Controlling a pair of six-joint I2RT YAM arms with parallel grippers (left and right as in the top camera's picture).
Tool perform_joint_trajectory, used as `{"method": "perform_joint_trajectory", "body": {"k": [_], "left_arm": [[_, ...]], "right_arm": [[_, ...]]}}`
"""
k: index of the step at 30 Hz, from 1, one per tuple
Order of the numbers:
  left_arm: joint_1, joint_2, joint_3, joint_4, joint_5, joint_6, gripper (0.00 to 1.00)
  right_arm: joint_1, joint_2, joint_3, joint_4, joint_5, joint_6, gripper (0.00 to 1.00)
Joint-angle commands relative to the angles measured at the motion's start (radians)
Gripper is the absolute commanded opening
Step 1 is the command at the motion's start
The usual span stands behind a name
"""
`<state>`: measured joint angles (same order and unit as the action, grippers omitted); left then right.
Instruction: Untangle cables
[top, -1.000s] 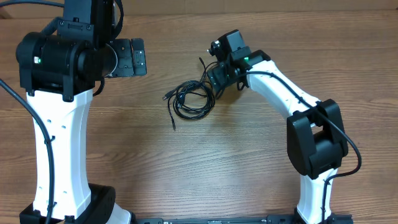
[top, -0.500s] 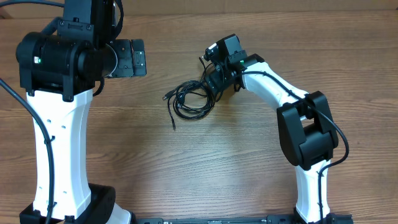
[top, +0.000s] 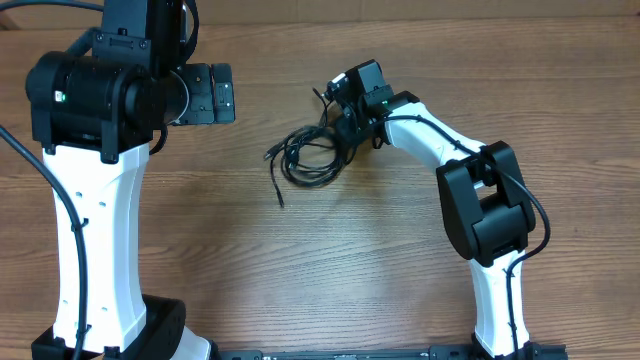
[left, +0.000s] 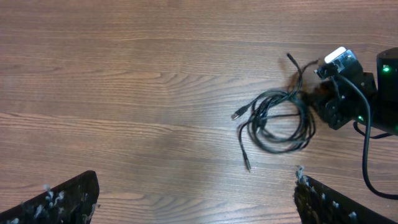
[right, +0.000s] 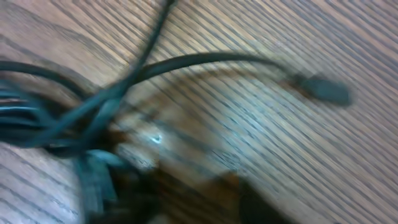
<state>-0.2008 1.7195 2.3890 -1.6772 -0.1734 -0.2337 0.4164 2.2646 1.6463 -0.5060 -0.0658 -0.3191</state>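
The cables (top: 312, 160) lie in a loose black tangle on the wooden table, with one end trailing down to the left (top: 278, 195). My right gripper (top: 345, 135) is down at the tangle's right edge. In the right wrist view the cables (right: 93, 102) bunch up at the left, right in front of my blurred gripper (right: 186, 194), and one plug (right: 323, 90) lies to the right; motion blur hides how the jaws stand. My left gripper (top: 222, 92) hangs open, high and to the left of the tangle, and holds nothing. The left wrist view shows the cables (left: 280, 121) far ahead of its fingers (left: 74, 196).
The white left arm column (top: 95, 230) stands at the left, and the right arm's base (top: 500, 290) at the lower right. Bare wooden tabletop (top: 300, 270) surrounds the tangle.
My right gripper has moved left and down, onto the tangle's right edge. The tangle has shifted a little with it. The left arm has not moved.
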Motion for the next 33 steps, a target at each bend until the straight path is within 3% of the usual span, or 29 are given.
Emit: {"method": "perform_joint_trajectory", "body": {"k": [1, 8, 19, 33], "left_arm": [[-0.002, 0.008, 0.002, -0.003, -0.016, 0.01, 1.0], [-0.002, 0.009, 0.002, -0.01, 0.003, 0.014, 1.0], [-0.002, 0.037, 0.002, -0.001, 0.069, 0.047, 1.0], [-0.003, 0.246, 0.002, 0.025, 0.563, 0.277, 1.0]], "right_arm": [[0.001, 0.023, -0.007, 0.003, -0.007, 0.012, 0.04], [0.001, -0.016, 0.007, -0.005, 0.045, 0.116, 0.04], [0.0, -0.322, 0.121, -0.205, 0.121, 0.208, 0.04], [0.0, -0.545, 0.121, -0.262, 0.127, 0.278, 0.04]]}}
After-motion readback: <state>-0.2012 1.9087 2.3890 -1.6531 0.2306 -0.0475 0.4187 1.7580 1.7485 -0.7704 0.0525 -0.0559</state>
